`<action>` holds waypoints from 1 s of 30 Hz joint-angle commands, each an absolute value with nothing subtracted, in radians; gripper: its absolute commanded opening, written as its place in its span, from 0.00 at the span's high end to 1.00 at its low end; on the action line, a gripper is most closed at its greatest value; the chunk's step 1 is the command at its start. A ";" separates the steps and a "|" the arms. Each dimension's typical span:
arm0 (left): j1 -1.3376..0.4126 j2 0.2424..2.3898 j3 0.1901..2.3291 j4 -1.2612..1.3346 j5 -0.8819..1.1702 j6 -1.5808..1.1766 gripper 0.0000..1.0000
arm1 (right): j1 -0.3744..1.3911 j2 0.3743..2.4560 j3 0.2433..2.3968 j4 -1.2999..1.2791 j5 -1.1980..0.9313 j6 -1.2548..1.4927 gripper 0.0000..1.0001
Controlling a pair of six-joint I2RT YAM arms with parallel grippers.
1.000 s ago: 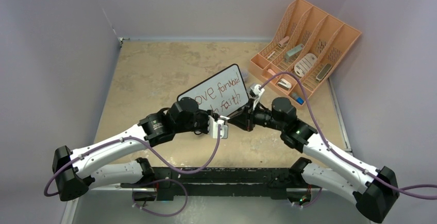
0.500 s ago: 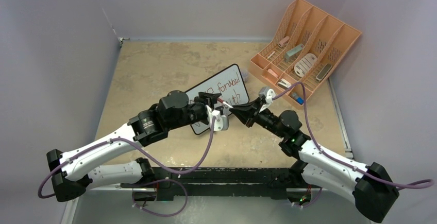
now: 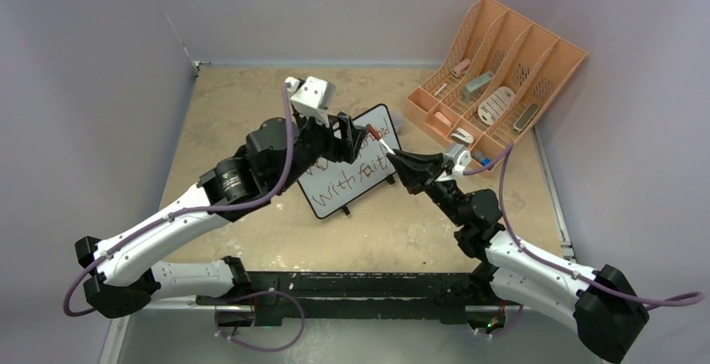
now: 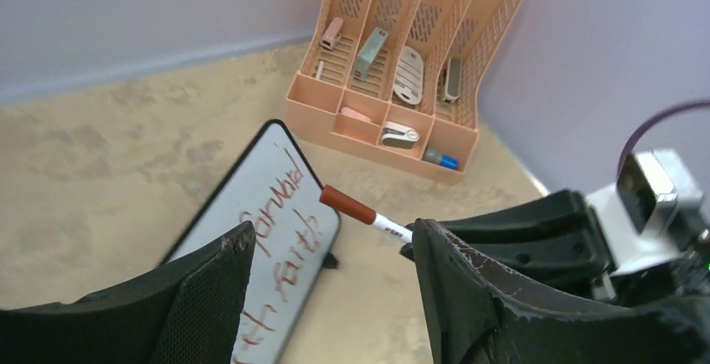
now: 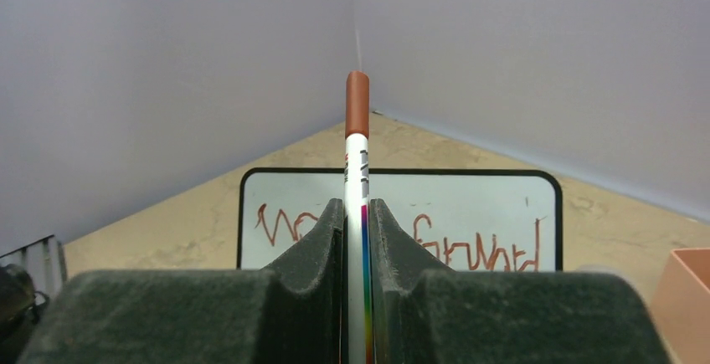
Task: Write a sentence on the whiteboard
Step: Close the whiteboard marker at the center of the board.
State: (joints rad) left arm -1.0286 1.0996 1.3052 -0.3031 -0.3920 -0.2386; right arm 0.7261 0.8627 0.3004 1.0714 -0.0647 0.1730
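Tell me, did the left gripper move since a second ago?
Yes. The left gripper moved farther out over the table, closer to the peach desk organizer.

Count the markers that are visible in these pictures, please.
1. The marker, with a red-brown cap, is held between the fingers of the right gripper, near the whiteboard. The peach organizer may hide others.

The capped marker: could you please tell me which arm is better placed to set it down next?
Right. The right gripper is shut on the marker, cap on, and sits nearer the peach organizer. The left gripper is open and holds nothing.
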 commanded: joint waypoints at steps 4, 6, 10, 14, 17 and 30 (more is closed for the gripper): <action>-0.968 1.190 1.393 -0.402 -0.383 -0.807 0.33 | 0.729 0.877 0.325 1.179 -0.012 0.087 1.00; -0.922 1.228 1.405 -0.413 -0.300 -0.875 0.33 | 0.729 0.876 0.325 1.179 -0.004 0.069 1.00; -0.854 1.274 1.422 -0.426 -0.204 -0.966 0.33 | 0.730 0.872 0.329 1.166 -0.003 0.043 1.00; -0.846 1.295 1.424 -0.409 -0.187 -1.003 0.35 | 0.730 0.868 0.334 1.147 0.022 0.021 1.00; -0.842 1.315 1.424 -0.396 -0.175 -1.029 0.36 | 0.731 0.871 0.336 1.140 0.030 0.006 1.00; -0.806 1.398 1.407 -0.340 -0.138 -1.226 0.49 | 0.739 0.874 0.337 1.133 0.042 -0.030 1.00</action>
State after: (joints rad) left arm -0.8238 1.3815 1.3792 -0.4202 -0.1707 -1.1446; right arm 0.7330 0.8818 0.3004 1.0897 0.0177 0.0063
